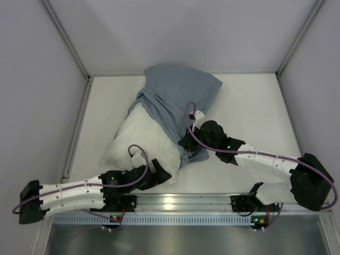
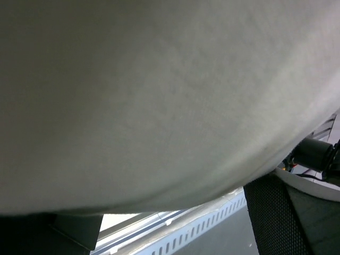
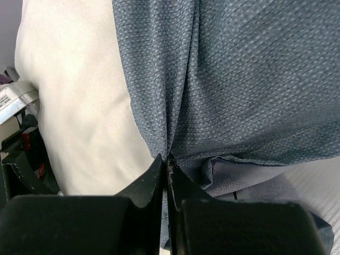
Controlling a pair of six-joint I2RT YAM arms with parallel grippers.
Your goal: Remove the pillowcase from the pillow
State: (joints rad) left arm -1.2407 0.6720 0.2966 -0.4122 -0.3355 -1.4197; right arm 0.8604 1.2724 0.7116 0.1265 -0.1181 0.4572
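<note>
The pillow (image 1: 139, 142) lies diagonal on the desk (image 1: 249, 106), near end toward the near-left corner, far end toward the middle of the far edge. The pillowcase (image 1: 178, 90) covers only the far half, bunched and creased, with a loose edge trailing down the pillow's right side; the near half is bare white. The right tool (image 1: 187, 144) is clamped on that loose edge, just beside the pillow. Its wrist view shows fingertips (image 3: 151, 180) pinched together on a blue fold, creases running up from the pinch. The left tool (image 1: 159, 172) sits at the pillow's near end, jaws wide apart, gripping nothing. Its wrist view is mostly white pillow close up, one finger (image 2: 276, 218) low right.
</note>
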